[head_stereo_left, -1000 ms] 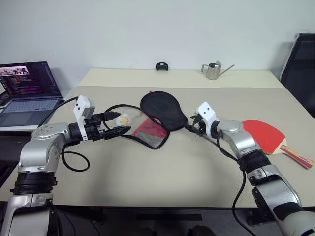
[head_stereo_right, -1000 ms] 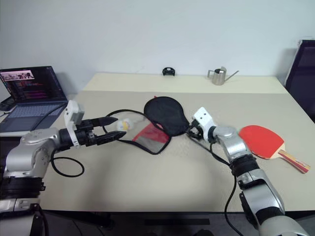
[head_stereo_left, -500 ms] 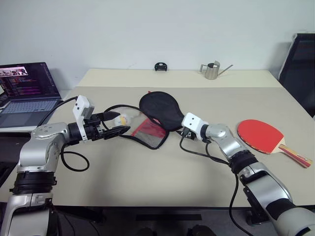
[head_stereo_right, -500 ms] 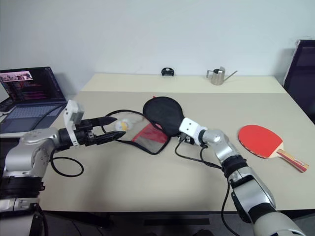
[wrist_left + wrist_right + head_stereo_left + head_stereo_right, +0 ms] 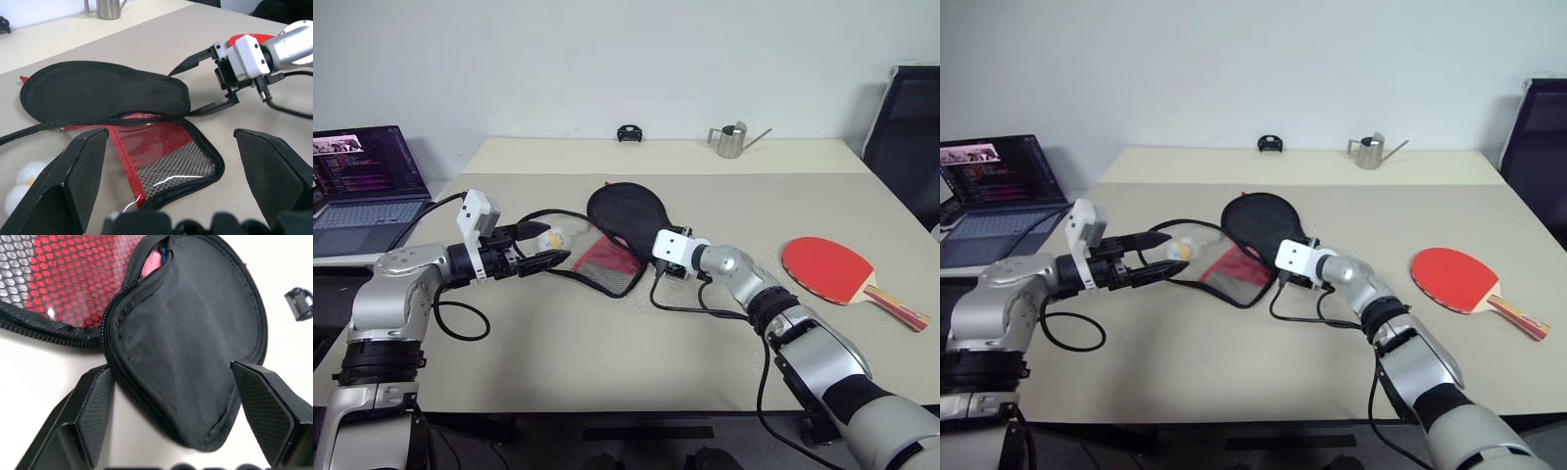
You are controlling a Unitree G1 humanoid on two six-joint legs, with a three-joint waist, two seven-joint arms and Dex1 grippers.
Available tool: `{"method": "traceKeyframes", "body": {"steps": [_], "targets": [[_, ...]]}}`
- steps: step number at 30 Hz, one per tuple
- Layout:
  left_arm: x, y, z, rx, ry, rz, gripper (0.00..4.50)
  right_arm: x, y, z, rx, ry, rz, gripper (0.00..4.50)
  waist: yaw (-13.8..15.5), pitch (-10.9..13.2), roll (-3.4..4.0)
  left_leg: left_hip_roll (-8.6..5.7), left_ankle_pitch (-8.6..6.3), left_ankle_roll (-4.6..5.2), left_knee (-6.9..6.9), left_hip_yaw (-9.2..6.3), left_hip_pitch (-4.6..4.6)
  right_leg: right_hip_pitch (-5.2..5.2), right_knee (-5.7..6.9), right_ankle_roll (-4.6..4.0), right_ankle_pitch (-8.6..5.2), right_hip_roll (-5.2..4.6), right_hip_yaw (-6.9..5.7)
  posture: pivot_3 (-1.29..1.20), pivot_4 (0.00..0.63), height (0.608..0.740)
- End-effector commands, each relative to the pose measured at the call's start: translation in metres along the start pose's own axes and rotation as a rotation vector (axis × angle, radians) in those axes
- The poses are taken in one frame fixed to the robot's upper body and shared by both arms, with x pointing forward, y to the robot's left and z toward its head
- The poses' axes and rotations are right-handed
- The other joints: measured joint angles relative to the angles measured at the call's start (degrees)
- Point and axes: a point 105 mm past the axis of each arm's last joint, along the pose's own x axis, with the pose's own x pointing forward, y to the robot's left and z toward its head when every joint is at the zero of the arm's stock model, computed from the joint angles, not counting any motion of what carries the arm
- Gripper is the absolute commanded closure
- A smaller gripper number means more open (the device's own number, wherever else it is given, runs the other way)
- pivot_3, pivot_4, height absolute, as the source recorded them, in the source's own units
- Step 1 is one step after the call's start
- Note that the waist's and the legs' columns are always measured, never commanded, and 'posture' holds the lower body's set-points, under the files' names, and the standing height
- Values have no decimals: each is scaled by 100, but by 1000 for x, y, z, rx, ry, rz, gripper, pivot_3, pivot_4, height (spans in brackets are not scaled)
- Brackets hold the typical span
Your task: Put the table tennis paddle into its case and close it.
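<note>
Beige worktop (image 5: 636, 362): case (image 5: 628, 220) unzipped at centre, black flap raised. My right end effector (image 5: 208, 81) spread wide at flap edge, empty; left end effector (image 5: 543, 248) wide, empty. Paddle (image 5: 832, 271) well apart, right. Step: opening case. Next: pinch flap, lift.

Black case (image 5: 195, 338) flap between spread fingers (image 5: 93, 411).

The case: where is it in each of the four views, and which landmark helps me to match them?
Left eye view: the case lies left of centre on the table, black flap up, between the claws.
Right eye view: left of centre, the same pose.
Left wrist view: it spans the middle, with the right claw at its black flap.
Right wrist view: the black flap is central.
Shared landmark: the red mesh pocket.
</note>
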Motion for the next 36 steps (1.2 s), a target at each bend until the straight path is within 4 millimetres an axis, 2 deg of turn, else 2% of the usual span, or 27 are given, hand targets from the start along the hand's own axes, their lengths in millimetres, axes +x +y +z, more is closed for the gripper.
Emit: {"method": "traceKeyframes", "body": {"steps": [1, 5, 14, 17, 22, 28, 33, 36], "targets": [[-4, 1, 14, 52, -30, 11, 0, 2, -10, 6, -52, -7, -50, 426, -1, 0, 0, 0, 1, -1, 0, -1, 0, 0, 0, 0, 0, 0, 0, 0, 150, 740], [-4, 1, 13, 53, -28, 11, 0, 4, -8, 12, -55, -31, -57, 1255, -5, 0, 0, 0, 2, -3, 0, -1, 0, 0, 0, 0, 0, 0, -1, 0, 150, 740], [0, 0, 14, 53, -32, 4, 0, 9, 4, 23, -18, -67, -25, 4392, -41, 0, 0, 0, 2, -4, -3, -2, -2, -2, -1, 0, 0, 1, 0, 0, 150, 740], [0, 0, 13, 52, -31, 3, 0, 8, 4, 20, -17, -64, -23, 4453, -40, 0, 0, 0, 2, -4, -3, -2, -2, -2, -1, 0, 0, 1, 0, 0, 150, 740], [0, -2, 13, 52, -28, -2, 0, -2, -8, 8, -34, -37, -46, 4453, -35, 0, 0, 0, 2, -4, -3, -3, -3, -2, -2, 0, 0, 0, -1, 0, 150, 740], [4, -6, 11, 50, -22, -27, 0, -25, -20, -13, -44, 6, -47, 4453, -26, 0, 0, 0, 2, -4, -3, -4, -5, -1, -5, 0, 0, 0, -2, 0, 150, 740], [14, -10, 12, 54, -27, -65, 0, -55, -6, -16, -63, 21, 16, 4453, 0, 0, 0, 0, 0, -1, -3, -6, -8, 0, -5, 0, 0, 0, -3, 0, 150, 740], [19, -12, 13, 55, -29, -83, 0, -69, 5, -6, -44, 18, 47, 4453, 23, 0, -1, 0, -7, 12, -2, -6, -10, 0, -6, 0, 0, 0, -3, 0, 150, 740]]}}
